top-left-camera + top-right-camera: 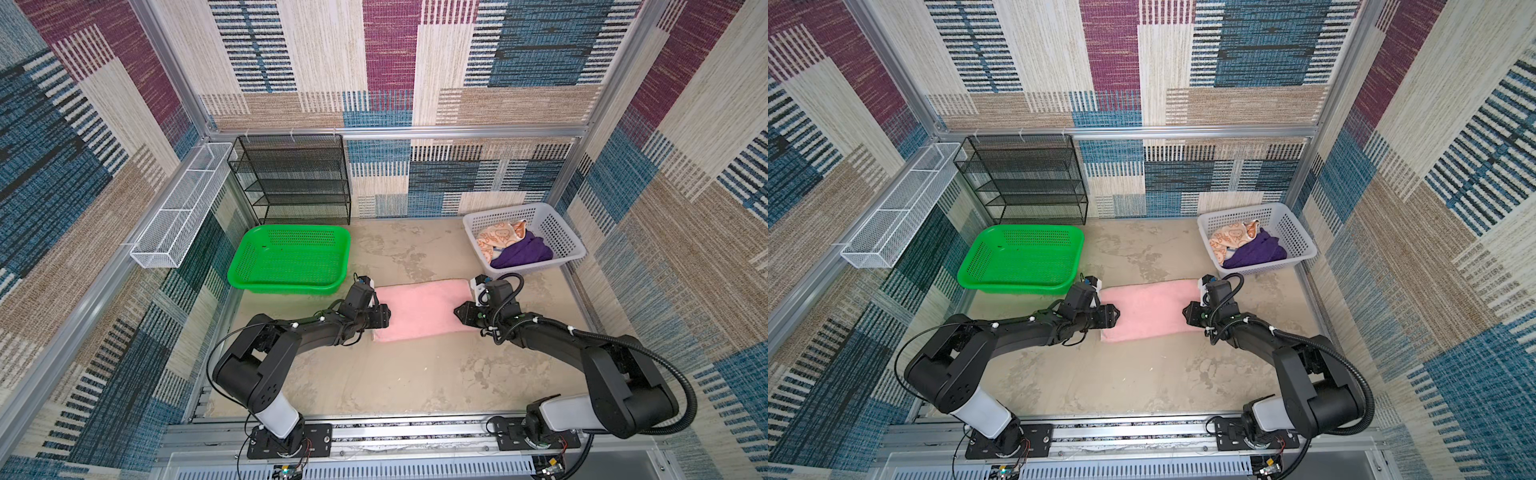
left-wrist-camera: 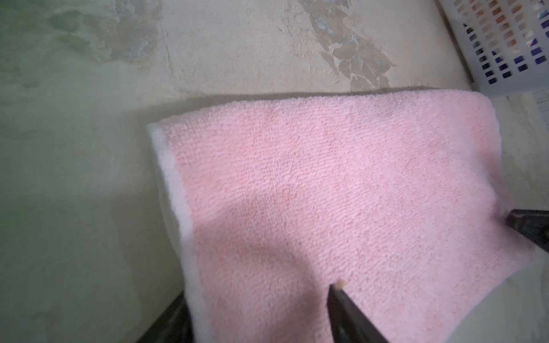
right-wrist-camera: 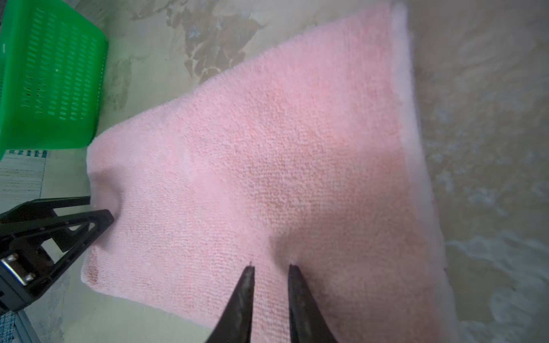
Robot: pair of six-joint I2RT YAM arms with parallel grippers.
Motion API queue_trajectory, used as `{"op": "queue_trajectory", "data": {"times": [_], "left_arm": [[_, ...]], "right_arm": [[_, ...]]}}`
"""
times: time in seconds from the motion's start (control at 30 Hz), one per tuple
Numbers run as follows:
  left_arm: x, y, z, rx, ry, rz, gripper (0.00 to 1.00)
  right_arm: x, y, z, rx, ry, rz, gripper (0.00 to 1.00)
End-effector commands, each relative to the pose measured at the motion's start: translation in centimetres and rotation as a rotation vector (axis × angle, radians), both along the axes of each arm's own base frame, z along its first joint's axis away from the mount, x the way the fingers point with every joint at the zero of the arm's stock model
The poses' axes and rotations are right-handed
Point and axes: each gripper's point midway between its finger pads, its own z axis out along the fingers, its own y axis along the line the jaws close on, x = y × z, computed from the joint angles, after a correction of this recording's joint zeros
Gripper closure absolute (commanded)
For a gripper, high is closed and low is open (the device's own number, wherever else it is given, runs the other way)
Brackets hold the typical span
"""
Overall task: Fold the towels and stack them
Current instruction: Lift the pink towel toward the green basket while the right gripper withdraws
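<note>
**Both pincers set at the pink towel's short ends**

Right gripper [image 3: 271,266]: its two dark fingertips sat closest to the wrist lens. They pressed into the pink towel [image 3: 267,133] just inside its right short end. Only a slim gap showed between them, and the cloth dimpled around the tips. I could not tell whether a tuck was truly caught.

Left gripper [image 2: 258,292]: jaws stood wide apart, astride the opposite short end. One finger lay on top of the pile and the other sat off the hemmed edge, down by the table. It was closed on nothing. I judged it to be placed for a bite on that edge.

One arm at each end looked deliberate. From there the two ends could be lifted and brought together, folding the towel across its middle.

The towel lay flat on the table [image 1: 415,374], between the arms in both top views. A pale hem showed under the top layer at the left end, so it was probably doubled once already.

Further out, the green basket [image 1: 286,286] stood just beyond the left gripper with nothing in it, likely where the stack belongs. The white basket [image 1: 559,232] stood near the towel's far right corner. It held the orange towel [image 1: 496,239] with faces and the purple towel [image 1: 521,253], both crumpled. Task judged early.

Risk: the left jaws might catch only the top layer.
</note>
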Motion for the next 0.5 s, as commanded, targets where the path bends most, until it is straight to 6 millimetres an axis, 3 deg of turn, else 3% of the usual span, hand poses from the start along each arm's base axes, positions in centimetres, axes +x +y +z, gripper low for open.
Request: {"op": "queue_trajectory", "data": {"times": [0.0, 0.2, 0.33, 0.47], "left_arm": [[-3.4, 0.1, -3.5, 0.001, 0.190, -0.022, 0.48], [-2.8, -0.6, -4.3, -0.027, 0.187, -0.024, 1.00], [-1.3, -1.0, -2.9, 0.003, 0.162, -0.022, 1.00], [0.9, -0.9, 0.4, 0.100, 0.114, -0.040, 1.00]], "right_arm": [[0.6, 0.8, -0.2, 0.052, -0.018, -0.006, 0.78], [0.3, 1.2, -1.8, 0.045, 0.019, 0.012, 0.80], [0.4, 0.8, -1.4, 0.025, -0.005, 0.011, 0.73], [1.3, -0.3, 0.4, -0.039, -0.074, -0.017, 0.56]]}}
